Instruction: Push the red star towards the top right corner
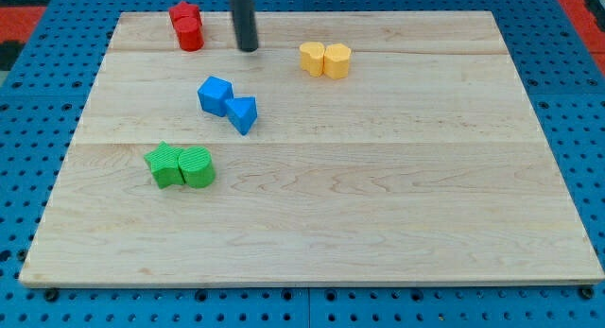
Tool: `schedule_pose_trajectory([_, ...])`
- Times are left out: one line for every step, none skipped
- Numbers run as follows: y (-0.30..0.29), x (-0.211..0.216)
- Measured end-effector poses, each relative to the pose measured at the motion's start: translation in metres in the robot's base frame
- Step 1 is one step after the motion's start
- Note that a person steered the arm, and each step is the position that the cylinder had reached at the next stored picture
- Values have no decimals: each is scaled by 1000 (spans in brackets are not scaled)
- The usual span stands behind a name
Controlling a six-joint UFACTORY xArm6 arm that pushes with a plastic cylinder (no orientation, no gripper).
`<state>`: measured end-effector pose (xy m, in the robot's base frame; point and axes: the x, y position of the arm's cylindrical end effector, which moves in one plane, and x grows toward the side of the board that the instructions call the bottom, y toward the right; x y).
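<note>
The red star [182, 12] sits near the board's top left, touching a red cylinder [190, 33] just below it. My tip [249, 48] rests on the board to the right of the red pair, about a block's width away from them. The dark rod rises out of the view's top.
A blue cube [216, 94] and a blue triangle [243, 113] touch at left of centre. A green star [166, 164] and a green cylinder [197, 166] stand together at lower left. Two yellow blocks [324, 60] stand together at top centre. The wooden board [378, 196] lies on a blue pegboard.
</note>
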<state>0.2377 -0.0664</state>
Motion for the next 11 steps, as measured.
schedule_pose_trajectory([-9, -46])
schedule_pose_trajectory([-20, -46])
schedule_pose_trajectory([-63, -45])
schedule_pose_trajectory([-114, -44])
schedule_pose_trajectory([-126, -18])
schedule_pose_trajectory([-124, 27])
schedule_pose_trajectory([-129, 68])
schedule_pose_trajectory([-215, 53])
schedule_pose_trajectory([-238, 35])
schedule_pose_trajectory([-231, -4])
schedule_pose_trajectory([-220, -43])
